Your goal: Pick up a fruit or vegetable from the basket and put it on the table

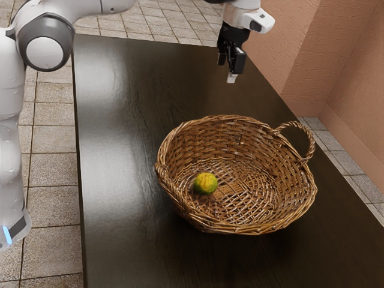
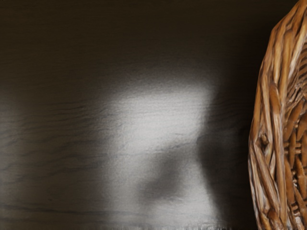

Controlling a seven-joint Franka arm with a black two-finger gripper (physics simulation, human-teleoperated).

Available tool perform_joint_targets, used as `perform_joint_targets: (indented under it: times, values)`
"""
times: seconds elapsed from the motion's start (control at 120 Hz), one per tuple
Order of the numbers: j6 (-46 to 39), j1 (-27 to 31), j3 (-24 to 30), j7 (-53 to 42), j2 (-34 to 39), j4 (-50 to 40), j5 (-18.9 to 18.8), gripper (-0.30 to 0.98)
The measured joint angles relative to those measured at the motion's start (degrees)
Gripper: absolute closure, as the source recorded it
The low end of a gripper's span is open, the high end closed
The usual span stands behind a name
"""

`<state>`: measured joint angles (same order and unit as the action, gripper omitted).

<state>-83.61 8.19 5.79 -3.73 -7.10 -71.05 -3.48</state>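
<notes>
Exterior view shows the pincer [image 1: 228, 71] open and empty beyond the basket [image 1: 240, 228], the fruit [image 1: 205, 183] inside it, with grasping, lifting and placing on the bench [image 1: 126, 156] all left.

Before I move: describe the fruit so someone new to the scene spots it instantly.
On the dark wood table sits a round wicker basket with a looped handle. Inside, on the woven bottom, toward the exterior view's left and away from that handle, lies a small round citrus-like fruit. Its mottled green-and-yellow skin sets it apart from the brown wicker around it.
</notes>
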Motion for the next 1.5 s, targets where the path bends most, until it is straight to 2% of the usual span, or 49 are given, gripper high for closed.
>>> perform_joint_targets:
  times: [0.283, 0.55, 0.758, 0.825, 0.9, 1.5]
  values:
    - [0.2, -0.3, 0.8, -3.0, -0.6, -0.4, 0.6, 0.0]
    - [0.5, -0.6, 6.6, -15.6, -1.7, -2.7, 1.1, 0.0]
    - [-4.6, -0.3, 8.9, -23.9, -1.0, -11.0, 3.0, 0.0]
    - [-6.2, 0.0, 10.6, -25.7, -0.9, -11.7, 3.3, -0.16]
    - [-7.5, -0.5, 12.1, -27.5, -0.7, -11.9, 3.5, 0.0]
    - [-10.3, -2.1, 15.8, -34.2, 1.4, -16.7, 4.5, 0.0]
